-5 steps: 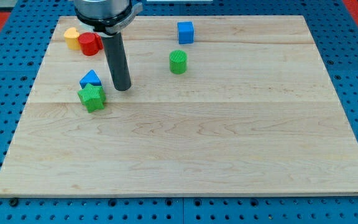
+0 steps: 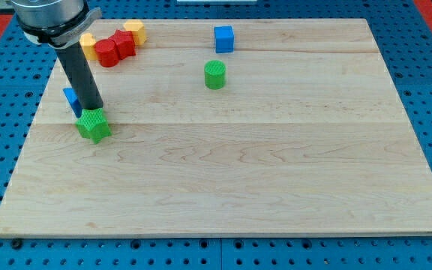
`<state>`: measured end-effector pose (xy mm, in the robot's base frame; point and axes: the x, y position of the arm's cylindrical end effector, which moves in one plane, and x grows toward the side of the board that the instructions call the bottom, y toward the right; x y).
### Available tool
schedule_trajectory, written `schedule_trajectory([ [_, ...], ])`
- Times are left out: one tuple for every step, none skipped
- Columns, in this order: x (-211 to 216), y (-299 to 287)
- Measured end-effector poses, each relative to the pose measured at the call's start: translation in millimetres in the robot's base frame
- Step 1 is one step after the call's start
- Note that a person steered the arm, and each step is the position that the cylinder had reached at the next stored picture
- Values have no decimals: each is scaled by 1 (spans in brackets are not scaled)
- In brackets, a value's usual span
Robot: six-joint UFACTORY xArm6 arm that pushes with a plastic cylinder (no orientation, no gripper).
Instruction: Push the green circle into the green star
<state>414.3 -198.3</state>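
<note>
The green circle [image 2: 214,75], a short ribbed cylinder, stands in the upper middle of the wooden board [image 2: 276,165]. The green star [image 2: 94,125] lies near the board's left edge. My tip [image 2: 91,108] rests right at the star's top edge, touching or nearly touching it. The rod rises up and to the view's left from there. The green circle is far to the right of my tip and the star.
A blue block [image 2: 71,98] sits just behind the rod, mostly hidden. A blue cube [image 2: 223,38] is above the green circle. Red blocks [image 2: 115,48] and two yellow blocks [image 2: 134,31] cluster at the top left.
The rod has moved to the view's left. The green star and the blue block beside it have shifted left. The red and yellow cluster, partly hidden before, now shows.
</note>
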Motion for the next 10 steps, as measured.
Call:
schedule_trajectory([
  [-7, 38],
  [-22, 105],
  [-25, 174],
  [-25, 203],
  [-27, 222],
  [-51, 249],
  [-70, 250],
  [-80, 250],
  [-81, 241],
  [-81, 226],
])
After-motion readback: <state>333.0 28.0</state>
